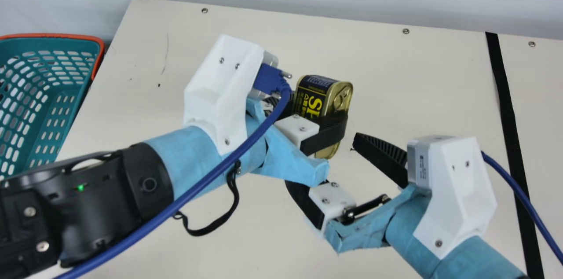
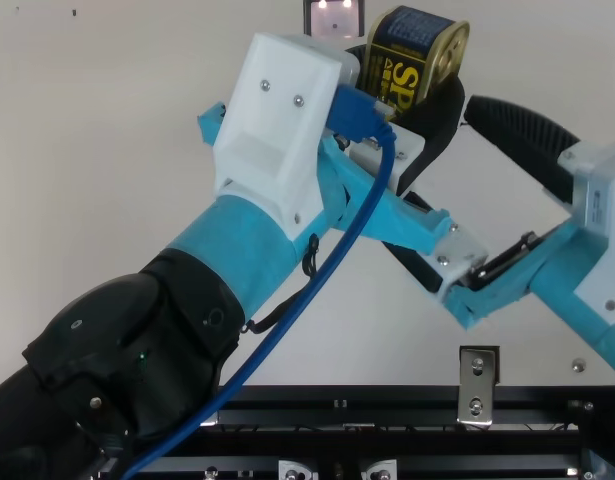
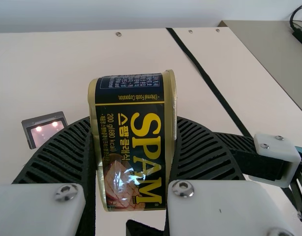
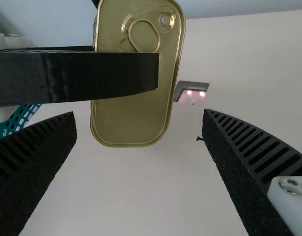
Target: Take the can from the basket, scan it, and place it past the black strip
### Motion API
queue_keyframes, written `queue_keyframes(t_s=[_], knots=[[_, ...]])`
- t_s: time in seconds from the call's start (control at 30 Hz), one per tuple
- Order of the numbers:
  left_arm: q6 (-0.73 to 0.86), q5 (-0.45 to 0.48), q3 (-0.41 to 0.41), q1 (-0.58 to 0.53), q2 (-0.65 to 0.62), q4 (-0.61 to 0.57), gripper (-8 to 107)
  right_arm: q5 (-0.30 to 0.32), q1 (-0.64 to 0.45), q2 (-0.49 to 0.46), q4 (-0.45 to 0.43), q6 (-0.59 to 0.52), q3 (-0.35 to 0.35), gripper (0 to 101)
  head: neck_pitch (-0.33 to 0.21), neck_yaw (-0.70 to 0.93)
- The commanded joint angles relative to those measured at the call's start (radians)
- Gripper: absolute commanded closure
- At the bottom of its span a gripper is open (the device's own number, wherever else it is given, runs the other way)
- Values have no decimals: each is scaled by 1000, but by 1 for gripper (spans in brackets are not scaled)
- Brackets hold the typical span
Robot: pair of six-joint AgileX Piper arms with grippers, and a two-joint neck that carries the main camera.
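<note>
Can (image 1: pixel 313 99) clamped in left end effector (image 1: pixel 319 109), right end effector (image 1: pixel 322 161) wide, probable scanner (image 3: pixel 45 130) nearby

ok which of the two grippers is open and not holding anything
The right gripper: its two ribbed fingers stand wide apart, gripping nothing, whereas the left gripper is closed on the can.
</note>
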Motion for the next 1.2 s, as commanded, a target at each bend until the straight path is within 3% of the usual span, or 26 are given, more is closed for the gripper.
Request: queue_keyframes(t_s=[0.0, 0.37, 0.57, 0.63, 1.0, 1.07, 1.1, 1.17], knots=[[0, 0, 0, 0, 0, 0, 89, -4, -1, 12, -3, -1, -9, 0, 0, -2], [0, 0, 0, 0, 0, 0, 89, -19, -32, 99, -45, 6, -59, 0, 0, -2], [0, 1, 0, 0, 0, 0, 89, -17, -30, 99, -43, 5, -59, 0, 0, -2], [0, 1, 0, 0, 0, 0, 89, -17, -30, 99, -43, 5, -59, 101, 0, -2], [0, -3, 0, 0, 0, 0, 89, -11, -29, 99, -45, 4, -60, 101, 0, -2], [0, -3, 0, 0, 0, 0, 51, -11, -29, 99, -45, 4, -60, 101, 0, -2], [0, -3, 0, 0, 0, 0, 9, -11, -29, 99, -45, 4, -60, 101, 0, -2], [0, -3, 0, 0, 0, 0, 9, -11, -29, 99, -46, 3, -60, 101, 0, -2]])
